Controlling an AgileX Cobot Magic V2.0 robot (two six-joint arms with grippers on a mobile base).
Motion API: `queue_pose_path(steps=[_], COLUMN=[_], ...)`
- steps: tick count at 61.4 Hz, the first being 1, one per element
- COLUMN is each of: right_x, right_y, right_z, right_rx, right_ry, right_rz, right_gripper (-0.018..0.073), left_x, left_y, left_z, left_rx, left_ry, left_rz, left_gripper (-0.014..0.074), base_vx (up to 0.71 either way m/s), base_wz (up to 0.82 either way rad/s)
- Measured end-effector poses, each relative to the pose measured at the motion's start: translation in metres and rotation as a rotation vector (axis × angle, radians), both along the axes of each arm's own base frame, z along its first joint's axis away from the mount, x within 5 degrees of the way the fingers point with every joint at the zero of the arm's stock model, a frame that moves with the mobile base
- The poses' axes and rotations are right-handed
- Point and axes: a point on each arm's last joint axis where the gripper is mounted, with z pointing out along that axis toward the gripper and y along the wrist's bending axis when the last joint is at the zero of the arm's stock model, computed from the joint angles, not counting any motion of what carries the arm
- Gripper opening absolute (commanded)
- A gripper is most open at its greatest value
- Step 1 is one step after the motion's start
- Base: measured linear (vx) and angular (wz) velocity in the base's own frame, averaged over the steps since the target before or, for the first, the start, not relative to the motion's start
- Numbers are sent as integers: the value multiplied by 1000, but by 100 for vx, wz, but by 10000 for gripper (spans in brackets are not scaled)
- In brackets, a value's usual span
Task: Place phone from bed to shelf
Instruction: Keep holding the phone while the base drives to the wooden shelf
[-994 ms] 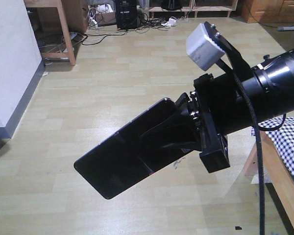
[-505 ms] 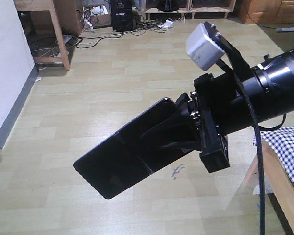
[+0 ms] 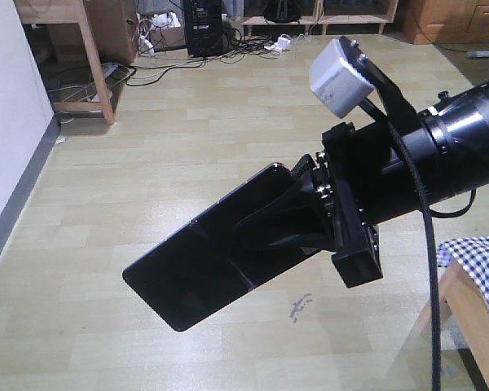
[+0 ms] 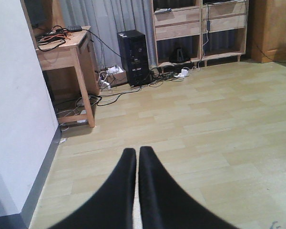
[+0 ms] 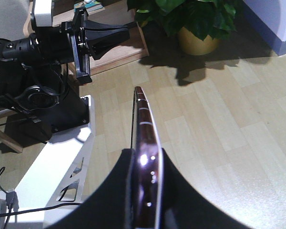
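Pale plank floor (image 3: 187,147) fills most of every view. At the upper right of the left wrist view stands the shelf (image 4: 178,29), pale wood with wide compartments, well apart from the arms. Its top is cut off by the frame. Only a corner of the bed (image 3: 479,257) shows, gingham over a wooden rail at the lower right edge of the front view.

The phone (image 3: 204,269) is off the bed and in the air over the floor, at the centre of the front view. The right gripper (image 3: 265,230) is clamped on its flat faces near one end, so most of its length juts out unsupported toward the lower left. The left gripper (image 4: 136,151) has its fingers pressed together with nothing between them.

The phone looks light and stiff, but its glossy faces are probably slippery and breakable. A pinch across the faces suits it, though this end-on hold leaves leverage for it to pivot or slide, so a grip nearer the middle would be safer.

The gripped end is hidden under the fingers, and no sticker can be made out. The right wrist view shows only the phone's shiny edge.
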Motion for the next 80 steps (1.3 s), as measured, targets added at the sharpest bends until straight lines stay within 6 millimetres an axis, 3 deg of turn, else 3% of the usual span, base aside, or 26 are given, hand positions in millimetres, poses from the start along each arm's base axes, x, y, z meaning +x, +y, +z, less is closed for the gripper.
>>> queue_pose_path(steps=[80], right_x=[0], right_y=[0], right_z=[0], right_rx=[0], right_ry=[0], right_rz=[1], right_gripper=[-3], left_x=[0], left_y=[0], left_z=[0], left_rx=[0], left_ry=[0], left_rz=[0], left_gripper=[1], base_vx=[27], base_wz=[-1])
